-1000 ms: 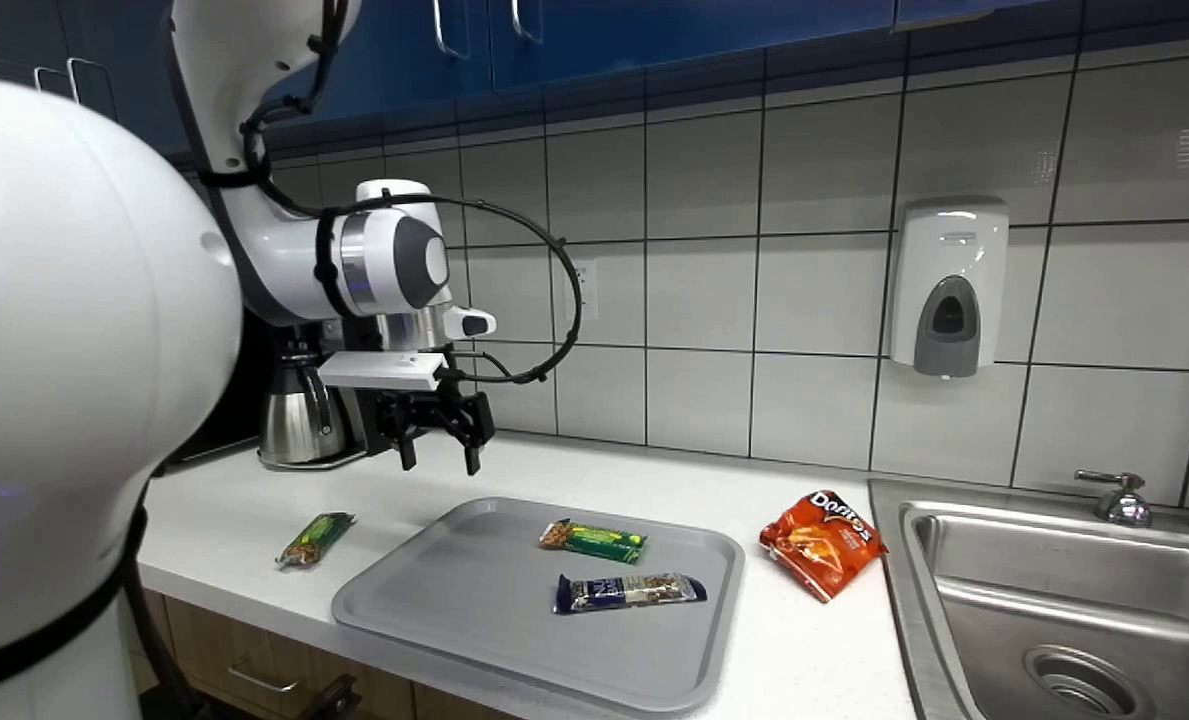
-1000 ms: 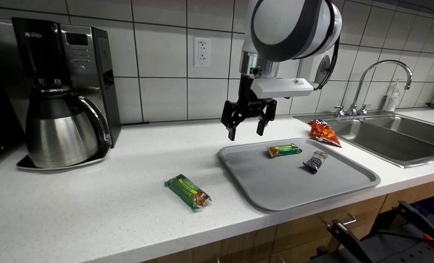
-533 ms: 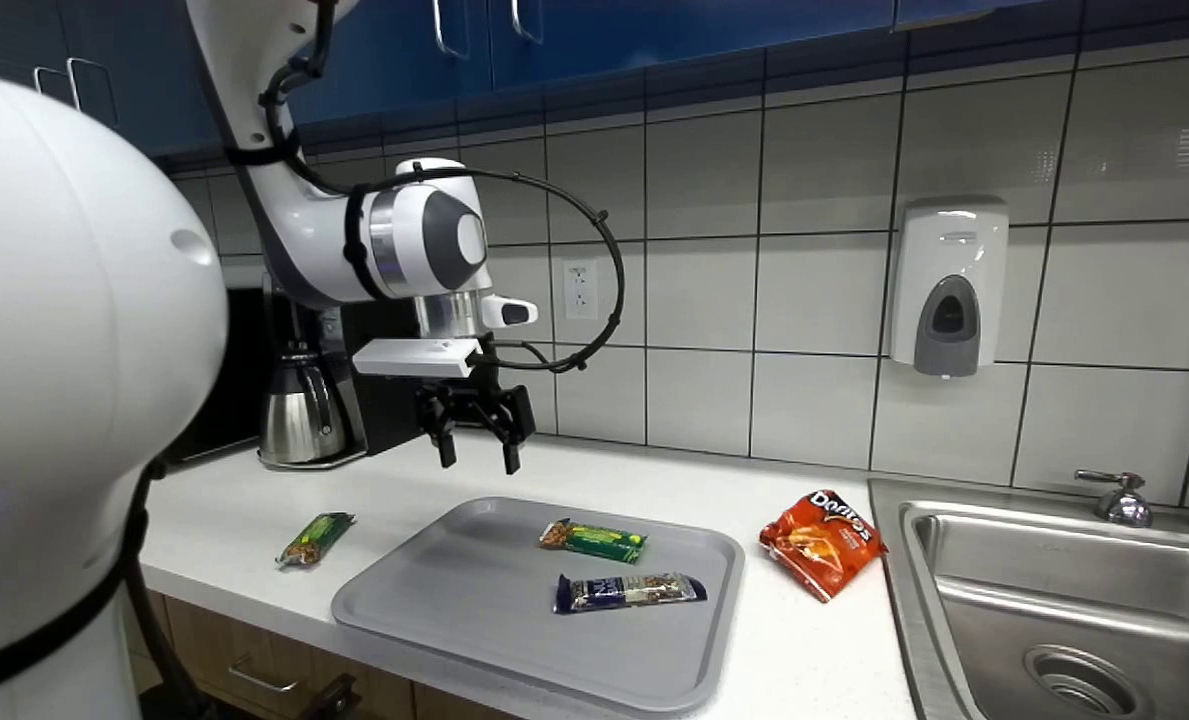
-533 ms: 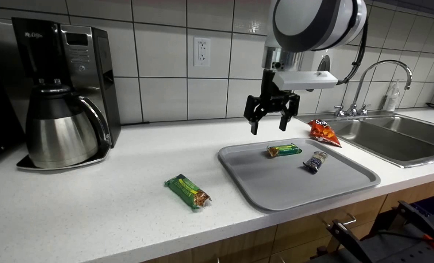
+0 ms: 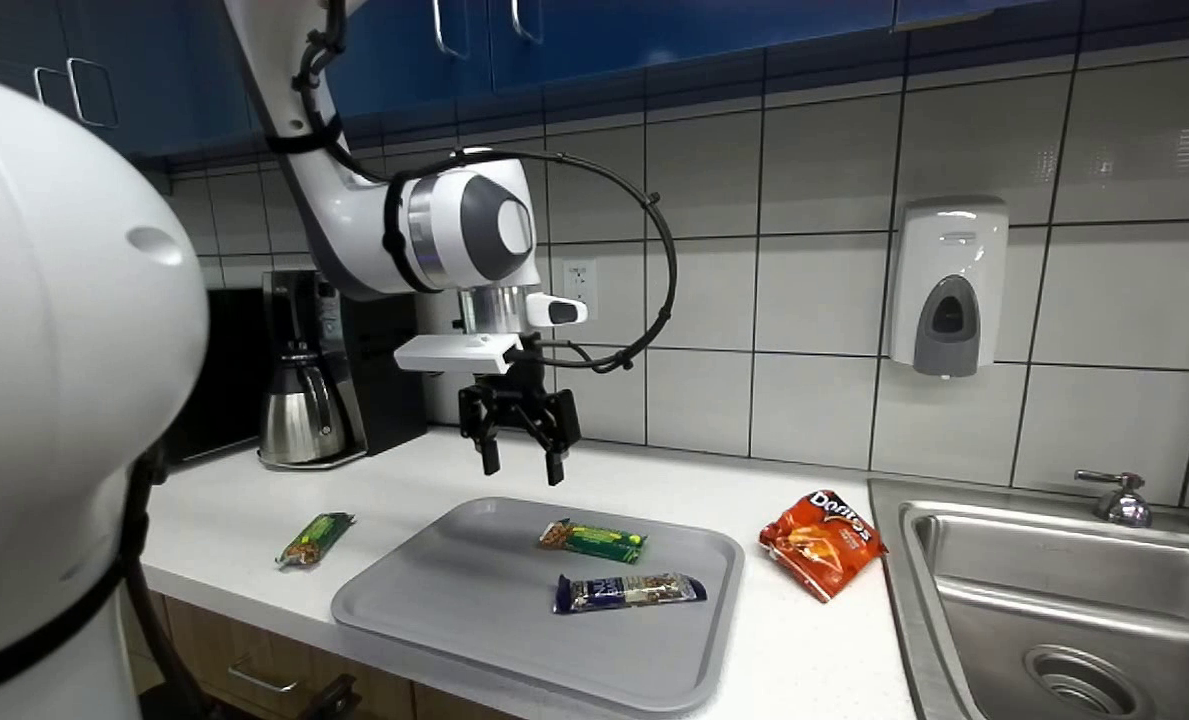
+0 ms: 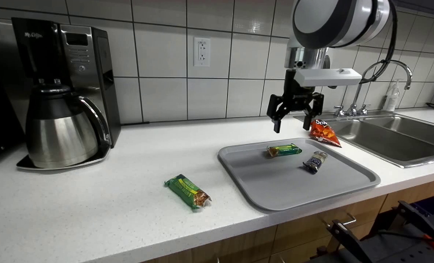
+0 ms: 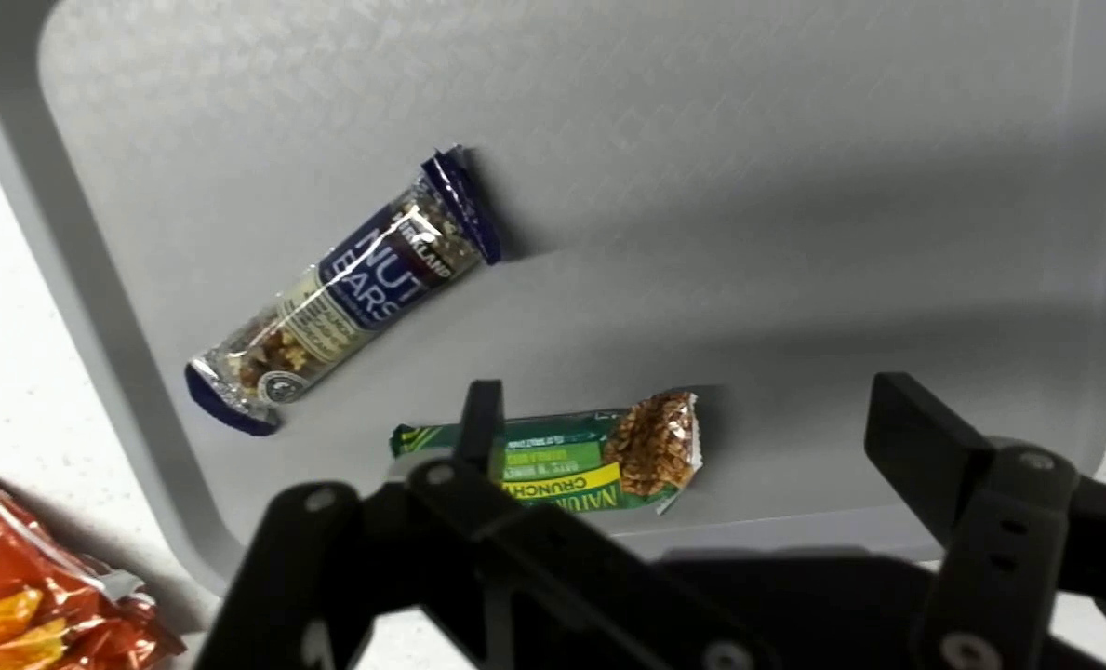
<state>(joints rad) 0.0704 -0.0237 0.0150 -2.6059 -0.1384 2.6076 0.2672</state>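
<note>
My black gripper (image 5: 523, 466) is open and empty, held in the air above the back part of the grey tray (image 5: 434, 590). It is also above the tray's back edge in an exterior view (image 6: 292, 127). Nearest below it is a green granola bar (image 5: 599, 541) lying on the tray. In the wrist view this bar (image 7: 562, 451) is partly hidden behind one finger. A dark blue nut bar (image 5: 632, 592) lies on the tray in front of it and shows whole in the wrist view (image 7: 353, 298). The gripper touches nothing.
A second green granola bar (image 6: 187, 191) lies on the white counter beside the tray. A red Doritos bag (image 5: 823, 545) lies between tray and steel sink (image 5: 1054, 600). A coffee maker (image 6: 65, 95) stands against the tiled wall. Blue cabinets (image 5: 654, 35) hang above.
The arm and open gripper have moved sideways, away from the coffee maker and toward the sink side, now over the tray's back. The bars, bag and tray have not moved.
</note>
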